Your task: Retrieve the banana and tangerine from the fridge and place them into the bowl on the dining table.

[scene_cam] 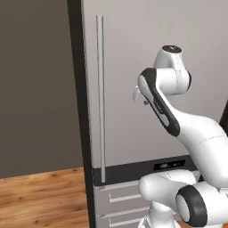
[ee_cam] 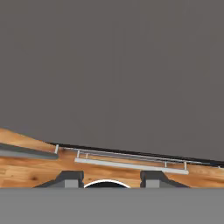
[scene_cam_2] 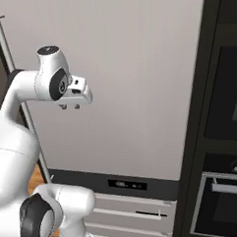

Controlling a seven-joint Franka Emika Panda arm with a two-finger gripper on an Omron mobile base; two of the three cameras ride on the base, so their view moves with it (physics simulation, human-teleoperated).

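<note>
While one fridge [scene_cam: 133, 89] stands shut, one gripper [scene_cam_2: 70, 106] hangs empty, jaws apart

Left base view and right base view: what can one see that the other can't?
Left base view: a dark wall and wooden floor left of the fridge, whose door is shut. Right base view: black built-in ovens right of it. Both: the fridge's long bar handle, its lower drawers, and the gripper pointing down, holding nothing.
</note>
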